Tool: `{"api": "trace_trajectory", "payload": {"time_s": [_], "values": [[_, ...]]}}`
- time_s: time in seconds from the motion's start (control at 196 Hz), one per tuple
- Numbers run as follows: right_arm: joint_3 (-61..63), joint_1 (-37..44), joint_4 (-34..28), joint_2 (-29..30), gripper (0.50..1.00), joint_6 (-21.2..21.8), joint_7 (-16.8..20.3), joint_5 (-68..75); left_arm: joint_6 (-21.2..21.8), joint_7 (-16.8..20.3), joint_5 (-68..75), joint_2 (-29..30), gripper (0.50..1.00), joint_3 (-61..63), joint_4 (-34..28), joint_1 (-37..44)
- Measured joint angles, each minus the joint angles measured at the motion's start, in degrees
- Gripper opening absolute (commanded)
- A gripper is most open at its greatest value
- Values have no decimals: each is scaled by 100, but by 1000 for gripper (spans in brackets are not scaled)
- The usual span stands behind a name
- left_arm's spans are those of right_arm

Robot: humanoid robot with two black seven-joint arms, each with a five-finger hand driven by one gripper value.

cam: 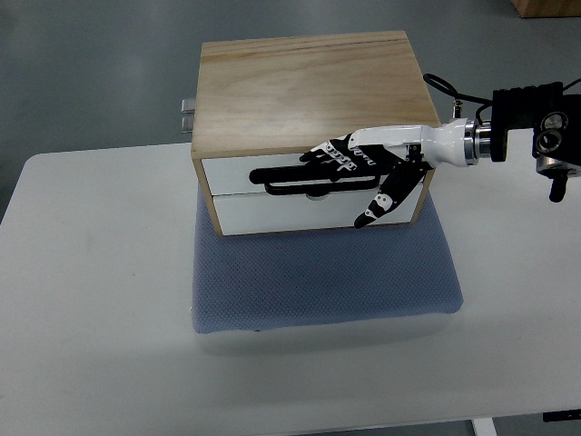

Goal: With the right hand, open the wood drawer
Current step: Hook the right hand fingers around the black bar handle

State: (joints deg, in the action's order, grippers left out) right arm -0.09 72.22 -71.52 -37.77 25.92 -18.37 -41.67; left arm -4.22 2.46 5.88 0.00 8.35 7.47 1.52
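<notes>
A light wood drawer box (309, 86) stands on a blue-grey mat (322, 277), with two white drawer fronts facing me. The upper drawer front (236, 171) carries a black bar handle (281, 179). The lower drawer front (272, 213) looks flush with the box. My right hand (349, 173) comes in from the right edge and lies across the upper drawer front. Its fingers (331, 154) stretch out over the handle's right part, and the thumb (381, 202) hangs down over the lower drawer. I cannot tell whether the fingers hook the handle. The left arm does not show.
The mat lies on a white table (91, 272). A small metal hinge or latch (187, 113) sticks out at the box's left rear. A black cable (445, 86) loops out from my right arm beside the box's right edge.
</notes>
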Motion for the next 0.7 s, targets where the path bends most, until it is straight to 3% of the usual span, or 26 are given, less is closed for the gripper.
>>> {"api": "trace_trajectory", "payload": {"time_s": [0.701], "values": [[-26,-33,-44,16,954,131,0,16,0,0,0,0,1000,0,0,1]]}}
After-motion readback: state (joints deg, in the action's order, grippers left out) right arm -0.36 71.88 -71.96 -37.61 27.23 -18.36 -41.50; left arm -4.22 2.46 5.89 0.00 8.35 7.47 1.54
